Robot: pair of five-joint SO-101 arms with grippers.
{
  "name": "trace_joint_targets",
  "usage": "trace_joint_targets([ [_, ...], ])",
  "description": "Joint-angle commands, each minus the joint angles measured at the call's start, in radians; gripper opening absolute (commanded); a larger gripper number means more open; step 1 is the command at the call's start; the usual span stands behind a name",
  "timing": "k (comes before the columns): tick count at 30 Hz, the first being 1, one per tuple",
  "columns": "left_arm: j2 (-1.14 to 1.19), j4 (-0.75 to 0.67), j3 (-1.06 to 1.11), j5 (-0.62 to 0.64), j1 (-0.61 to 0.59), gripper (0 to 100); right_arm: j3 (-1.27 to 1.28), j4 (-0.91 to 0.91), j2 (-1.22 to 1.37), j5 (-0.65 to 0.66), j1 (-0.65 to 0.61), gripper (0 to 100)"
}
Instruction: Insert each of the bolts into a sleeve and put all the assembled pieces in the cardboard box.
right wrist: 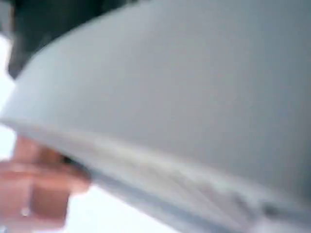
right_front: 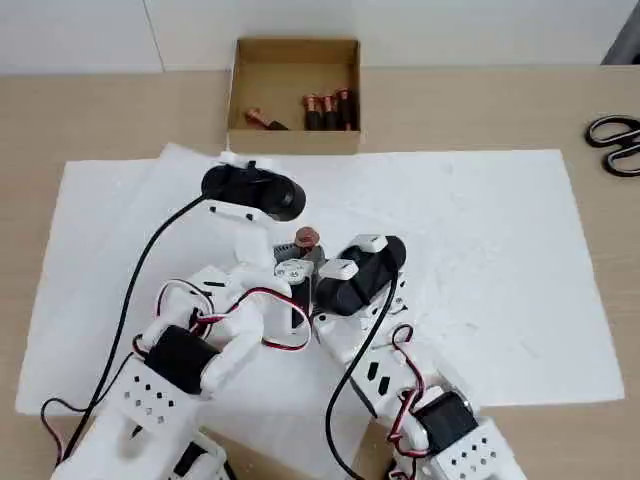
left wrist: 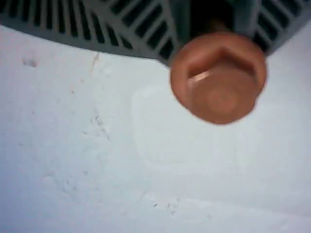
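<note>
High view: the left gripper [right_front: 294, 258] and right gripper [right_front: 322, 272] meet over the white sheet [right_front: 480, 230], and the copper-coloured bolt [right_front: 307, 237] shows its head directly at the point where they converge. The arm bodies cover both sets of jaws, so whether either is spread, closed or pinching the bolt cannot be told. The cardboard box [right_front: 236, 95] lies well beyond the jaws on their far side, with four assembled pieces [right_front: 328, 110] inside. A pair of scissors [right_front: 615, 143] lies well apart from both grippers. Left wrist view: the bolt [left wrist: 218, 77] presents its flanged hexagonal head end-on, tight against a grey slotted part [left wrist: 121, 24]. Whose part that is cannot be told, and the shank and any sleeve around it are hidden behind the head. Right wrist view: a blurred grey surface [right wrist: 184, 97] blocks the jaws, and the bolt [right wrist: 34, 189] is cut off at the frame's edge, its outline indistinct. Assessment: the bolt appears small, light and rigid, with a smooth finish likely to slip or twist under a pinch. It is best held across the hexagon flats or just beneath the flange, with the shank left free. A sleeve, judged by those in the box, looks stiff and is best gripped mid-length, mouth unobstructed.
</note>
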Motion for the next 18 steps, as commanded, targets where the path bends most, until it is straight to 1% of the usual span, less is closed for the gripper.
trace_joint_targets([
  [1,0.015,0.025,-0.008,0.000,-0.006,1,-0.020,-0.028,-0.054,0.011,0.005,0.4],
  [4,0.014,0.052,-0.012,0.002,-0.006,7,-0.012,-0.028,-0.054,0.011,0.005,0.4],
  [6,0.011,0.068,-0.013,0.026,-0.006,12,-0.012,-0.028,-0.056,0.011,0.005,0.4],
  [8,0.011,0.081,-0.018,0.049,-0.008,15,-0.012,-0.028,-0.056,0.011,0.005,0.4],
  [13,0.009,0.086,-0.070,0.052,-0.046,16,-0.012,-0.028,-0.056,0.011,0.005,0.4],
  [18,0.009,0.150,-0.143,0.055,-0.089,16,-0.012,-0.028,-0.056,0.011,0.005,0.4],
])
